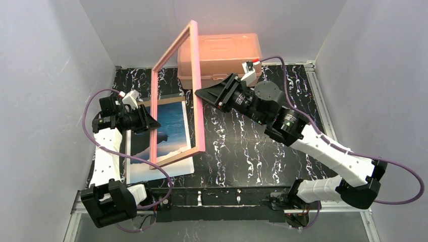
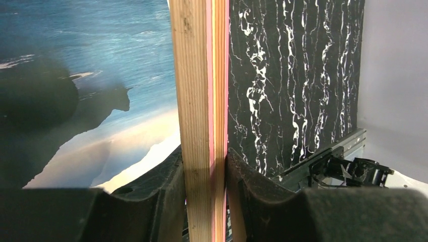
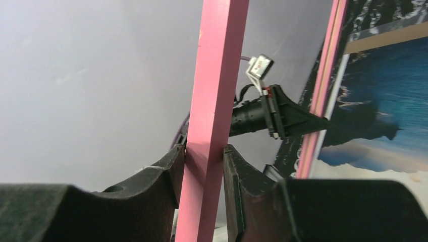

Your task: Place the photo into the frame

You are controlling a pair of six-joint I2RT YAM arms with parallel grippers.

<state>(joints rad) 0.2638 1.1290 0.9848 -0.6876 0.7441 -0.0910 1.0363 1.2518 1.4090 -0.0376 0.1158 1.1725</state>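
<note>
Photo [image 1: 171, 121] lay flat and picture side up on the table [image 1: 242, 141], in its left half and reaching towards the near edge, with blue sea, white cloud and a dark mountain showing. A brown board [image 1: 169, 101] showed as a narrow strip along the photo's far edge. The photo was not in the frame [image 1: 198, 91]. The frame was held up in the air over the photo, tilted rather than flat, with its pink front towards the table's right side. Its top corner rose in front of a salmon-pink lidded box [image 1: 227, 53] at the table's far edge. The lower bar was above the near part of the photo, not resting on it. The left gripper [image 2: 204, 161] was clamped on the frame's left upright bar. The left wrist view showed both pads pressed against the bar, one on the tan wooden back edge and one on the opposite face. The right gripper [image 3: 204, 154] straddled the frame's right upright bar about halfway up. In the right wrist view one finger touched the pink bar, while the other stood just beside it behind a thin dark line. I could not tell whether that gripper was clamping the bar or merely bracketing it.
</note>
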